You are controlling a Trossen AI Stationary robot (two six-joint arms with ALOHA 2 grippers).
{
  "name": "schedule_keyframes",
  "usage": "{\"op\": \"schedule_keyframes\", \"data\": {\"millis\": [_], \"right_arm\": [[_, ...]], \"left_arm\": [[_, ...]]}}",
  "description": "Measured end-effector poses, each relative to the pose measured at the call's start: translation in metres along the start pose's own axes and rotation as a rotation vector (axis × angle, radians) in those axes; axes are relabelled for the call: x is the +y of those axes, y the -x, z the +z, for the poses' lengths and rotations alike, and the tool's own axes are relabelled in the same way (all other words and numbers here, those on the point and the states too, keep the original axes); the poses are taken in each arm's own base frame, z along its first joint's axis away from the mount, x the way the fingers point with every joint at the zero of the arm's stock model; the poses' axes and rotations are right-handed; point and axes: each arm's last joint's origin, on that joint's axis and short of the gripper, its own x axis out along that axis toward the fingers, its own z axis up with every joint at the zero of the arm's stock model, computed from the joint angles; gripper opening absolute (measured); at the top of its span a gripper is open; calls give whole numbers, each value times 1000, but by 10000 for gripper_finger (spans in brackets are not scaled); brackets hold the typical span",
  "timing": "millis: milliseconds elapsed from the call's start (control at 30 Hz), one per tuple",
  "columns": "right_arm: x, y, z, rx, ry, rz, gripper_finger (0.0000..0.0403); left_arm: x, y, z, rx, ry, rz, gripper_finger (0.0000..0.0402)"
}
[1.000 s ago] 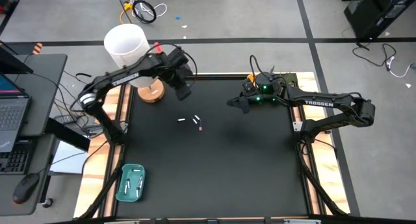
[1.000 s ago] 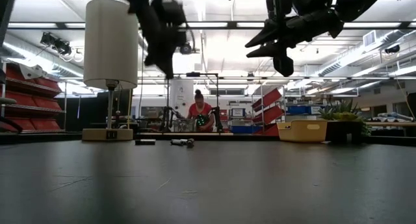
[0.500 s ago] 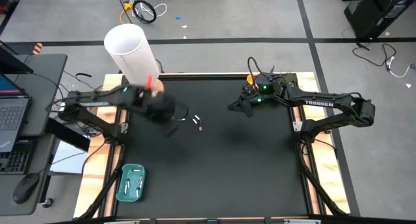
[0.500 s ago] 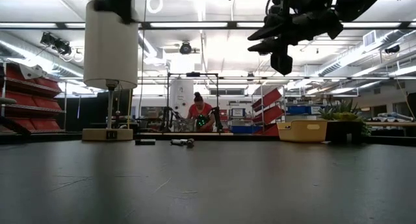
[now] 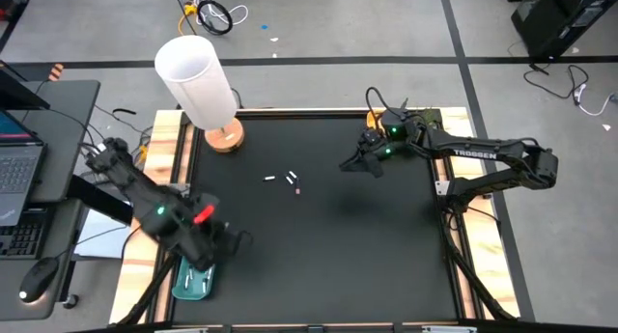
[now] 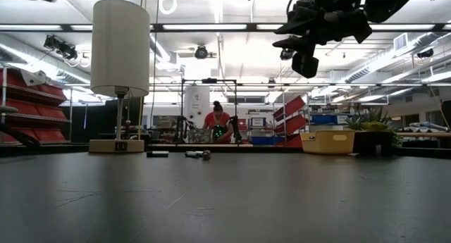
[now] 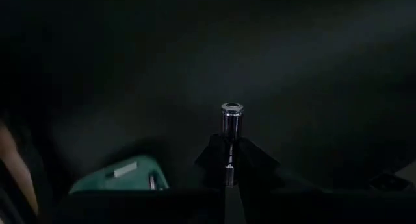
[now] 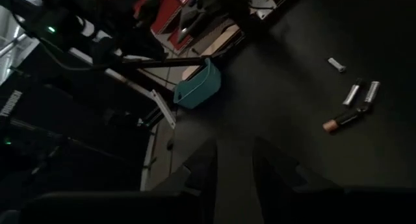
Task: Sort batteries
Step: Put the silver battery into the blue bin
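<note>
My left gripper [image 7: 225, 160] is pinched tight on a silver battery [image 7: 231, 123], which stands up between my fingertips with its capped end clear of them; its lower part is hidden by the fingers. From above, that gripper [image 5: 224, 244] hangs just beside the teal tray [image 5: 185, 287], and my own arm covers most of the tray, so I see only its near edge and corner there. In my left wrist view the tray [image 7: 97, 182] sits below and to one side of the gripper, cut off by the picture's edge, with a pale battery [image 7: 125, 169] lying in it and perhaps a second one, too dark to be sure.

My right gripper [image 5: 347, 164] hovers above the black table [image 5: 338, 256], well apart from the loose batteries [image 5: 288, 181] lying near the table's middle, between my two grippers. Its fingers [image 8: 198, 169] stand a little apart with nothing between them. Past them I make out four batteries on the mat [image 8: 354, 100]: three pale ones and a dark one with a pinkish end [image 8: 339, 122]. From above only small pale streaks show.

In the low view my right gripper [image 6: 304, 44] hangs high, partly cut off at the top. The lamp [image 6: 120, 53] stands at the table's far edge, and a person [image 6: 217, 123] sits far off in the room behind.
</note>
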Motion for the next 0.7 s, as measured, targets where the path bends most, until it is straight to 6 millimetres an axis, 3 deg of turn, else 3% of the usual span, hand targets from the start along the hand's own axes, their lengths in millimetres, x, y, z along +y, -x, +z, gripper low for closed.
{"op": "schedule_keyframes", "data": {"millis": [300, 700], "right_arm": [[7, 6, 0, -9, 31, 12, 84], [6, 7, 1, -13, 30, 6, 84]], "left_arm": [[13, -12, -52, 150, 69, 96, 28], [28, -32, -81, 248, -11, 117, 32]]}}
